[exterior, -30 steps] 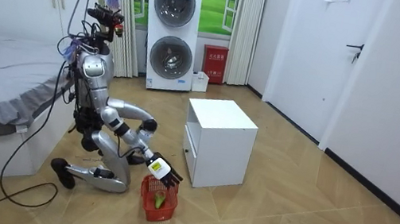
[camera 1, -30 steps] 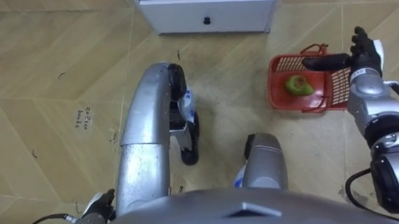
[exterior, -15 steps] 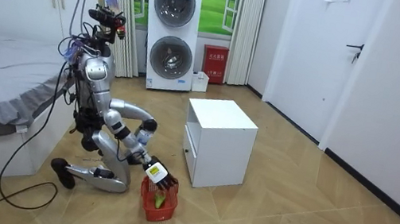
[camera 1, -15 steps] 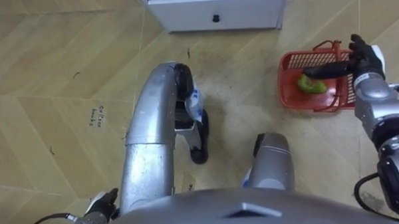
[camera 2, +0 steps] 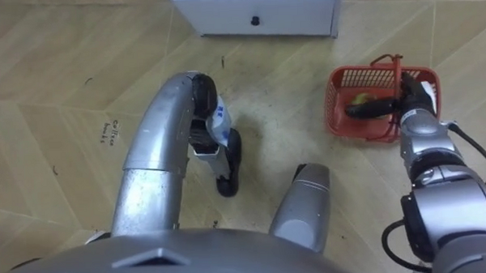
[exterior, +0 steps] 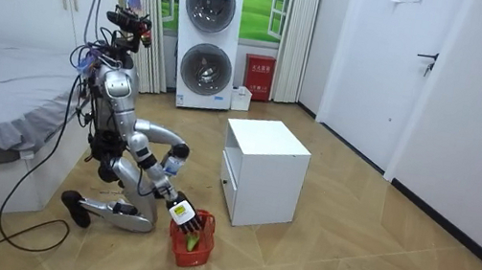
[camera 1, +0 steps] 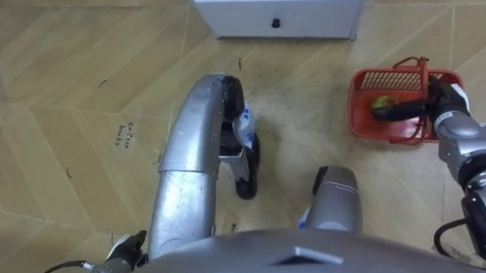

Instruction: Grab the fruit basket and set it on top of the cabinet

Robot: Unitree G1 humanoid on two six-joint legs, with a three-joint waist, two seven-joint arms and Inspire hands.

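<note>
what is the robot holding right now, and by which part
Nothing yet, as far as shows: the right hand lies over the red fruit basket beside its upright handle, fingers stretched straight, not curled round it.

Your floor [camera 1: 64, 118] lies open from 8 to 11 o'clock. The white cabinet [camera 1: 288, 21] blocks 12 o'clock. At 2 o'clock the red basket [camera 1: 357, 108] stands apart from it; your right hand [camera 1: 446, 97] reaches over its right rim.
</note>
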